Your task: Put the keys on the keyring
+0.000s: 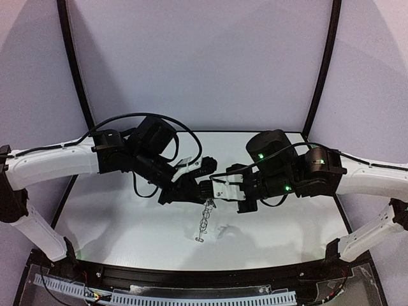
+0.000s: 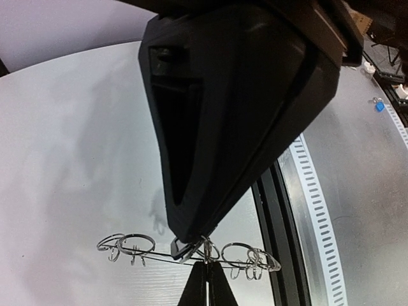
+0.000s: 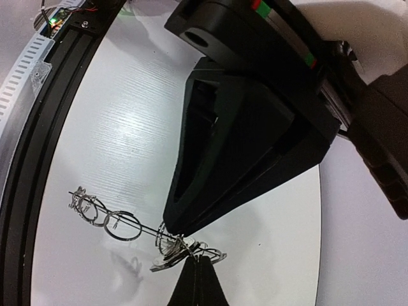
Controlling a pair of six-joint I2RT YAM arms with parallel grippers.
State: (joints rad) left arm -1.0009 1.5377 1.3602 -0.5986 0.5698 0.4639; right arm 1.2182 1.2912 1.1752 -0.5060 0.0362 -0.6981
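**Keyring pinched at one spot by both grippers, above the desk**

The keyring (image 1: pixel 204 222) hangs edge-on, its fringe of wire loops trailing down towards the desk (image 1: pixel 127 223); I cannot tell whether the low end touches. The left gripper (image 1: pixel 203 189) and right gripper (image 1: pixel 220 191) meet tip to tip, each clamped narrow on the upper rim. Probably one steadies the ring while the other works a loop open. The key cannot be made out among the loops.

From high behind the near edge, we look down across the whole table (image 1: pixel 127 223). Now our wrist cameras: tight against their own fingers (image 2: pixel 210 115), peering along them downward. All three views share the keyring (image 1: pixel 204 222).
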